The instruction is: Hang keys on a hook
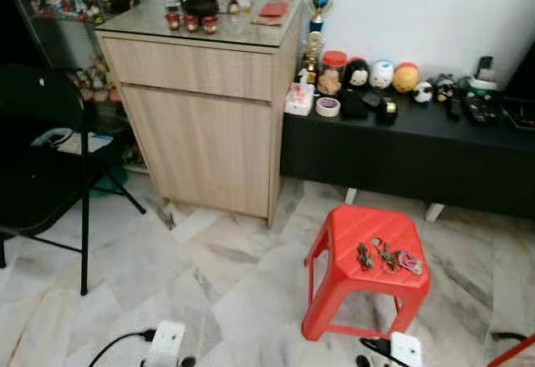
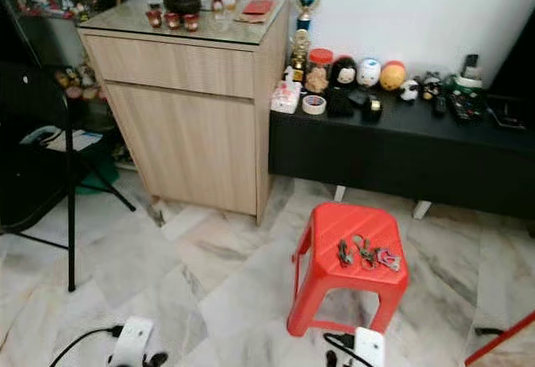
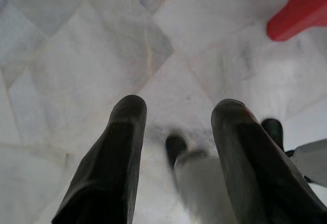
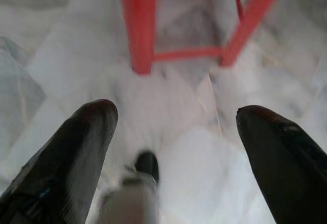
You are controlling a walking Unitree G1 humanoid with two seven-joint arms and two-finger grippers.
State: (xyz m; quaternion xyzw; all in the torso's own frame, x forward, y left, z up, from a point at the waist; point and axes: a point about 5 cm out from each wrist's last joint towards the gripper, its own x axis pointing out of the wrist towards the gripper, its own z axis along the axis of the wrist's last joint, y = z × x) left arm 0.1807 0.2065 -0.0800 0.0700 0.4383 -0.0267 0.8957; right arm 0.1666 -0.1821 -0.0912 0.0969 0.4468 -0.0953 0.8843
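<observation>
Keys [image 1: 386,257]: several bunches lying on the red plastic stool [image 1: 343,231], toward its right edge; untouched. Hook: not identifiable. Left gripper [image 3: 176,113] and right gripper [image 4: 176,114]: fingers wide, empty, over marble floor [image 1: 217,267]. Task unstarted; pickup and hanging remain.

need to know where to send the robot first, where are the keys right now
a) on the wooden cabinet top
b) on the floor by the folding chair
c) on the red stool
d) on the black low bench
c: the keys lie in a small cluster on the seat of the red stool, which stands on the marble floor in front of the black bench.
</observation>
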